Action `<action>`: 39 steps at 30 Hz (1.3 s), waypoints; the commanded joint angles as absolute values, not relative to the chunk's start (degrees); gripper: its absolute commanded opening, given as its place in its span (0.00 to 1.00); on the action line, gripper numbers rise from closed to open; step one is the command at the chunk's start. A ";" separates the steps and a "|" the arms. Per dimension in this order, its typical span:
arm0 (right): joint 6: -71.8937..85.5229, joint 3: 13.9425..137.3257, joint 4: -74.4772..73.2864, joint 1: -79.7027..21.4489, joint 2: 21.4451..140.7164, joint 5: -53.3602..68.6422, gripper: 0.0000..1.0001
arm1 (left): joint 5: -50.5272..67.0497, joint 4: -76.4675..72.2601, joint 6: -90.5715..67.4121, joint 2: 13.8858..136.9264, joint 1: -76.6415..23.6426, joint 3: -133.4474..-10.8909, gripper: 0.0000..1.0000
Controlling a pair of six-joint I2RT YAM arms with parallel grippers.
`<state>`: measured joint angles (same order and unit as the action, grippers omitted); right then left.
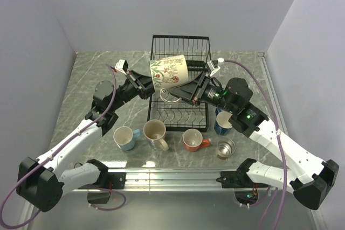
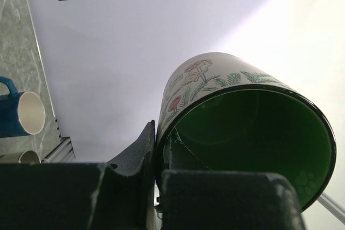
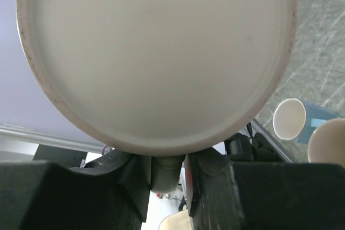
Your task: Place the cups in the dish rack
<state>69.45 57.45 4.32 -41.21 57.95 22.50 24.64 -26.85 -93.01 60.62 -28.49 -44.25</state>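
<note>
A cream mug with flower prints and a green inside hangs tilted on its side above the black wire dish rack. My left gripper is shut on its rim, one finger inside and one outside; the left wrist view shows the green inside and the gripper. My right gripper is closing on the mug's handle, under the mug's base. The light blue mug, plain cream mug, orange cup, steel cup and dark blue mug stand on the table.
Four of the five standing cups line the table in front of the rack, near the arm bases; the dark blue mug stands to the right of the rack. The rack's low slotted tray lies under the held mug. Grey walls close in the left, back and right sides.
</note>
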 commanded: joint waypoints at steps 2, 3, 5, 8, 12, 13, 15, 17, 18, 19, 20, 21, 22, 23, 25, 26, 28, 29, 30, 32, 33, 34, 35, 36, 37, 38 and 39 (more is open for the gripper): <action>69.17 60.99 13.01 -42.45 59.76 25.57 0.33 | 26.02 -37.79 -95.80 60.55 -31.73 -45.44 0.00; 69.00 61.26 12.83 -42.45 59.94 25.66 0.29 | 26.10 -37.71 -95.54 60.73 -31.99 -45.44 0.00; 68.56 61.70 12.05 -42.54 60.29 25.93 0.00 | 26.10 -36.65 -94.84 61.26 -32.61 -45.79 0.00; 67.41 61.26 10.12 -42.63 58.98 24.79 0.00 | 26.37 -33.07 -92.64 60.91 -32.96 -46.40 0.00; 64.69 60.82 5.72 -42.63 55.64 21.11 0.00 | 25.32 -23.75 -86.76 59.24 -32.87 -48.07 0.11; 63.64 60.82 4.76 -42.71 54.33 20.66 0.00 | 24.79 -21.82 -85.62 58.63 -32.87 -48.34 0.13; 62.76 60.82 1.59 -42.63 53.09 19.17 0.00 | 24.09 -16.56 -82.81 57.49 -32.87 -48.60 0.28; 61.09 61.69 -2.78 -42.63 51.33 17.41 0.00 | 22.86 -13.55 -80.70 56.61 -32.87 -48.34 0.48; 59.87 61.87 -4.20 -42.54 50.81 16.53 0.00 | 22.33 -11.36 -80.34 55.56 -32.87 -47.73 0.55; 59.24 62.66 -5.78 -42.54 49.76 14.70 0.00 | 21.45 -10.29 -79.81 55.02 -32.70 -47.38 0.62; 58.72 63.01 -9.02 -42.63 49.22 13.72 0.00 | 20.84 -8.98 -78.50 54.41 -32.70 -47.20 0.71; 58.01 63.45 -10.62 -42.63 48.70 12.58 0.00 | 20.22 -4.79 -77.62 53.97 -32.52 -47.37 0.74; 56.35 64.59 -12.55 -42.54 48.00 10.31 0.00 | 18.91 -2.66 -76.56 53.09 -32.52 -47.46 0.78; 55.55 65.21 -16.66 -42.54 47.64 8.80 0.00 | 18.20 -0.37 -74.20 52.65 -32.43 -48.33 0.82; 53.09 66.00 -20.02 -42.45 46.94 6.69 0.00 | 16.97 7.25 -71.82 51.16 -31.73 -48.78 0.84; 52.56 66.09 -23.35 -42.45 46.67 4.16 0.00 | 15.57 9.73 -70.24 50.46 -31.55 -48.95 0.84; 51.42 65.74 -26.00 -42.54 45.97 1.42 0.00 | 14.16 15.43 -69.00 48.17 -30.85 -48.61 0.85; 51.16 65.57 -28.63 -42.45 45.79 -1.38 0.00 | 12.50 17.21 -68.12 47.21 -30.68 -47.99 0.85; 50.54 65.39 -30.04 -42.45 45.79 -3.15 0.00 | 11.44 18.88 -67.77 45.46 -30.33 -47.81 0.85; 50.45 64.95 -33.64 -42.54 46.23 -8.23 0.00 | 9.33 23.70 -66.63 43.60 -30.32 -47.38 0.85; 50.28 64.69 -34.44 -42.45 46.75 -9.83 0.00 | 7.58 25.30 -66.27 41.94 -30.24 -47.37 0.85; 50.10 63.82 -35.15 -42.45 47.02 -11.15 0.00 | 6.95 26.44 -65.57 41.31 -30.23 -47.46 0.85; 49.92 63.29 -34.98 -42.54 47.46 -12.38 0.00 | 6.60 28.37 -65.22 40.70 -30.32 -47.46 0.85; 49.49 62.93 -34.63 -42.45 48.68 -14.31 0.00 | 6.07 29.35 -64.95 39.91 -30.24 -47.63 0.85; 49.22 62.32 -34.19 -42.54 49.56 -15.28 0.00 | 6.06 30.14 -64.60 39.55 -30.32 -47.81 0.85; 49.13 62.31 -33.75 -42.45 50.61 -16.25 0.00 | 6.06 31.10 -64.08 39.38 -30.32 -47.99 0.84; 48.70 62.40 -33.49 -42.45 53.06 -18.17 0.00 | 5.89 32.42 -63.99 38.85 -30.32 -48.16 0.84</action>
<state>50.98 60.82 -41.85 -42.54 50.59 -9.50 8.34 26.59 -66.72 39.72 -30.44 -46.37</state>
